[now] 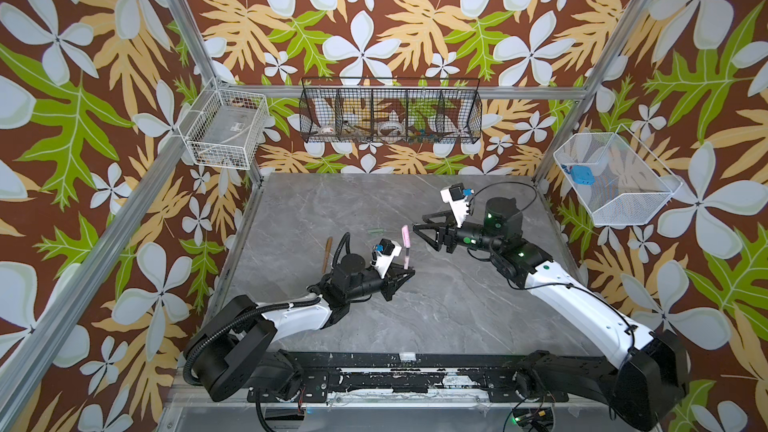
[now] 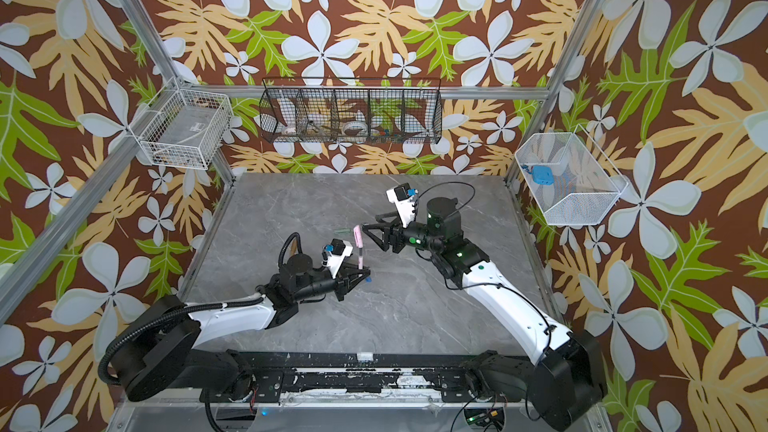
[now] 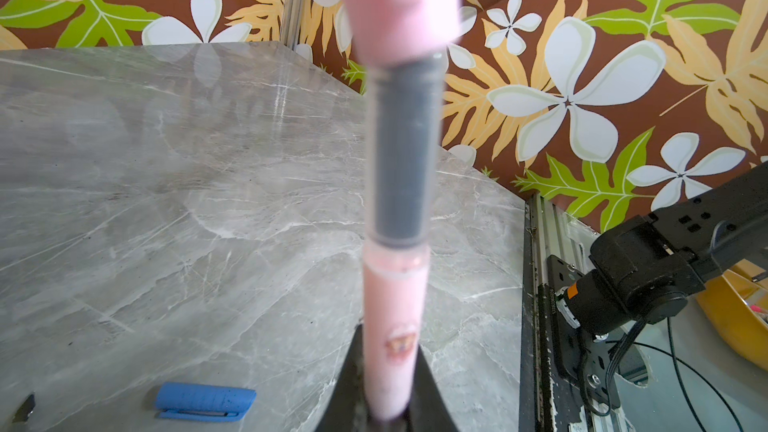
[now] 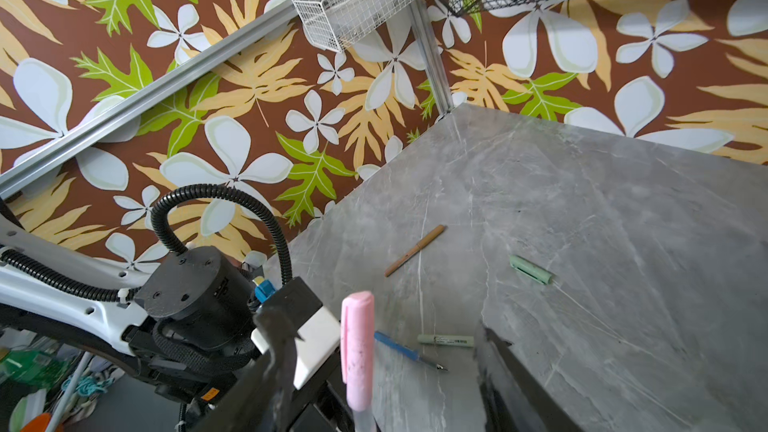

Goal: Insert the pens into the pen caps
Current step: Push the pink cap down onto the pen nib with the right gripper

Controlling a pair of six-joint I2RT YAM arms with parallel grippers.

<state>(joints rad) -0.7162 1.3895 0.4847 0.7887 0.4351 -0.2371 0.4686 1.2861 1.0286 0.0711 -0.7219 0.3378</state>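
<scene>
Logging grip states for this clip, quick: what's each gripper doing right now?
Left gripper: closed on the pink pen, pink cap on its upper end.
Right gripper: open, holding nothing.

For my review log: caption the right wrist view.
Left tool holds the pink pen upright, pink cap on; blue pen and green cap lie beyond.
</scene>
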